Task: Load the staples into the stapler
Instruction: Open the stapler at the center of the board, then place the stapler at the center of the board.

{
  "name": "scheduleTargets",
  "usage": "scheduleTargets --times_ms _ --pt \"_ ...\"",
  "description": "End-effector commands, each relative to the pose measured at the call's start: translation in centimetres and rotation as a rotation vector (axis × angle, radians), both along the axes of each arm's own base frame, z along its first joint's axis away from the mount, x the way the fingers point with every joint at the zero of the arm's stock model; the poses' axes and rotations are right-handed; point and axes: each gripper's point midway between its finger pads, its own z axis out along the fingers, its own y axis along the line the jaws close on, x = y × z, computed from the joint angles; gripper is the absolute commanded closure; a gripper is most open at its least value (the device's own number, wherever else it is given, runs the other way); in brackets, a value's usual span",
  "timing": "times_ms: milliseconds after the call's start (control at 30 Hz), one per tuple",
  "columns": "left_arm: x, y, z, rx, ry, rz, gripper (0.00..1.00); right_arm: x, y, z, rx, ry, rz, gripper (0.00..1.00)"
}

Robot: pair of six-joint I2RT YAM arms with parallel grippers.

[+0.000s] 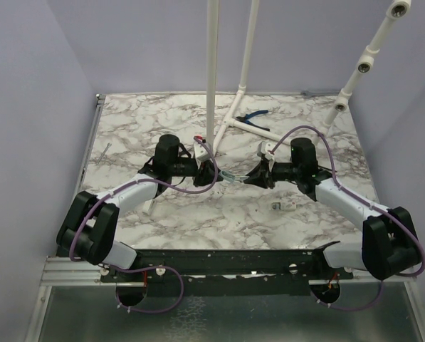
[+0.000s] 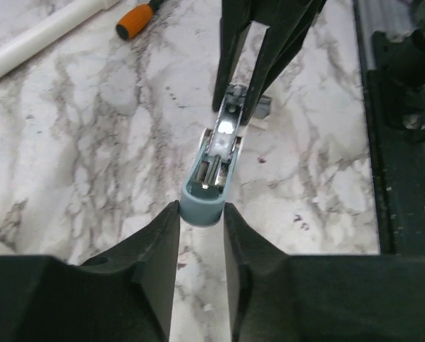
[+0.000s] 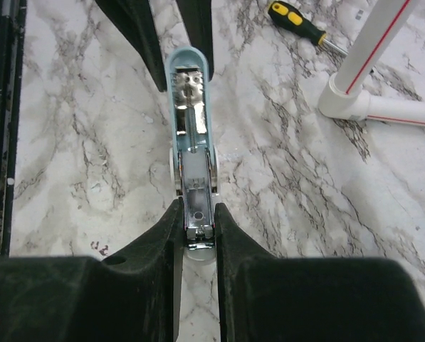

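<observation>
Spanning the gap between both grippers, the stapler (image 1: 231, 176) is held level over the marble table (image 1: 162, 121), roughly at its centre. The left gripper (image 2: 201, 214) has its fingers closed narrowly on the stapler's rounded pale blue-green end. The right gripper (image 3: 198, 222) clamps the opposite end, its fingers pressed against the silvery metal inner part. In the right wrist view the stapler (image 3: 193, 142) lies open upward, the metal channel exposed along its length inside the pale shell. In the left wrist view the stapler (image 2: 217, 149) runs straight away from the left fingers (image 2: 159, 242) to the right gripper's dark fingers (image 2: 230, 50).

Beyond the stapler, away from the arm bases, stands a white pipe frame (image 1: 226, 121), with a blue-handled tool (image 1: 253, 117) behind it. An orange screwdriver (image 2: 134, 21) and a yellow screwdriver (image 3: 297, 21) lie on the table well apart from the stapler. Nearer the bases than the stapler, on its right-arm side, rests a small grey item (image 1: 283, 206), too small to identify.
</observation>
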Motion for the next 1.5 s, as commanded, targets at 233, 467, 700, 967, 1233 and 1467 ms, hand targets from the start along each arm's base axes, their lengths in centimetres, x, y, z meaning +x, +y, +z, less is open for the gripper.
scheduleTargets --times_ms 233,467,700,967,1233,1467 --pt "2.3 2.2 -0.8 0.121 -0.047 0.109 0.40 1.6 -1.1 -3.2 -0.127 0.021 -0.118 0.99" --pt "4.3 6.8 -1.8 0.343 0.036 0.323 0.31 2.5 0.5 -5.2 -0.201 0.009 -0.122 0.99" --pt "5.5 17.4 -2.3 0.652 0.020 0.637 0.24 4.0 2.3 -6.8 -0.259 0.011 -0.071 0.97" --pt "2.3 24.1 -5.4 0.896 0.149 0.747 0.19 4.3 2.6 -8.3 -0.327 0.031 0.016 0.94" --pt "1.0 25.8 -6.7 0.983 0.192 0.767 0.19 3.7 1.3 -10.2 -0.427 0.073 0.038 0.93" --pt "0.7 26.4 -6.8 1.005 0.197 0.780 0.19 3.7 0.3 -11.4 -0.492 0.117 0.010 0.87"
